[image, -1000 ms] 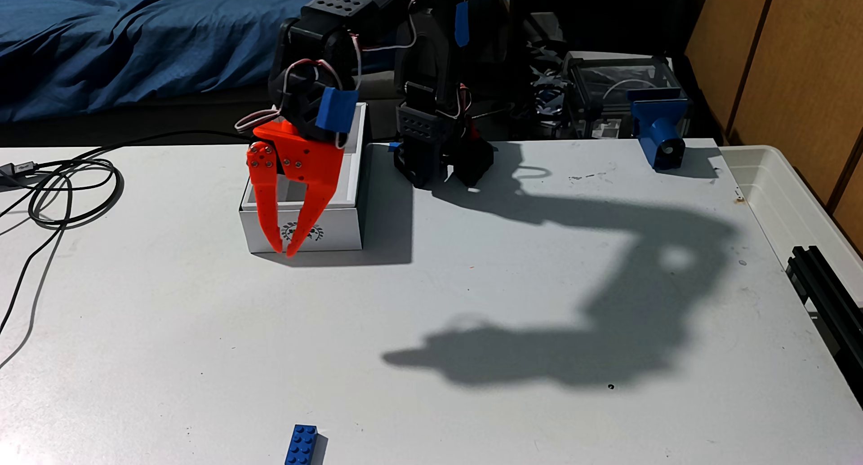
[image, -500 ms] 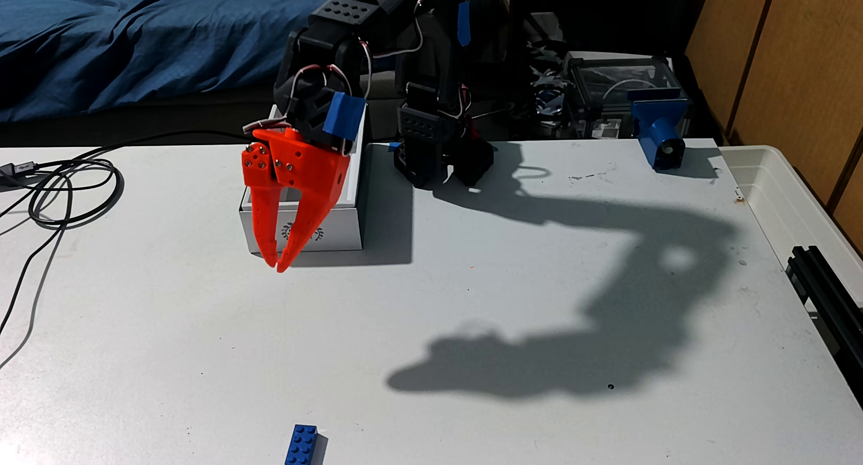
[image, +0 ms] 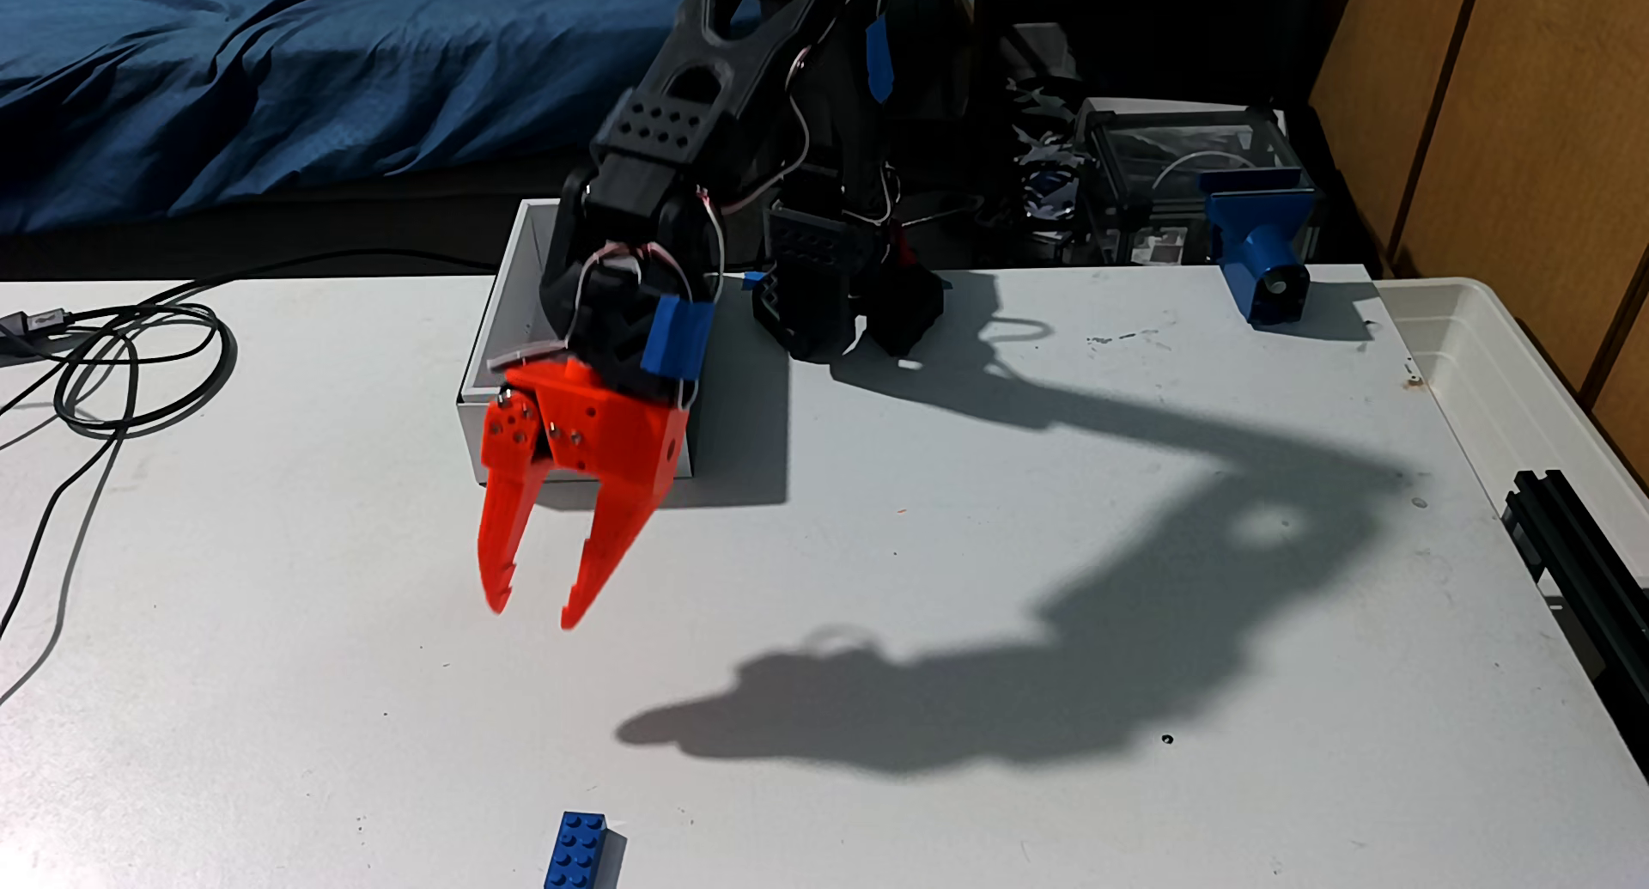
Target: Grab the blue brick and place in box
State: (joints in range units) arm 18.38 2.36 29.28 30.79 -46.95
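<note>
We see the orange gripper (image: 533, 615) hanging above the table (image: 892, 541) w/ its two fingers spread moderately apart, nothing between them. It's in front of the box (image: 509, 318), tips pointing down toward the near side. The blue brick (image: 575, 851) lies flat, studs up, at the bottom edge of the fixed view, well apart from the gripper and partly cut off by the frame.

Risks, as we judge them: the brick sits at the far end of the reach, so the arm may run out of stretch and only nudge it off the table edge. The brick's long axis runs roughly toward the arm; if the fingers come down along it instead of across the short side, the opening may be too narrow and one tip lands on the studs. Hard sun shadow (image: 892, 719) could confuse depth. The cable loop (image: 134, 363) at left is clear of the path.

Writing/labels: none we can read; the box front is hidden by the gripper body. Blue tape (image: 678, 336) on the wrist is blank.
</note>
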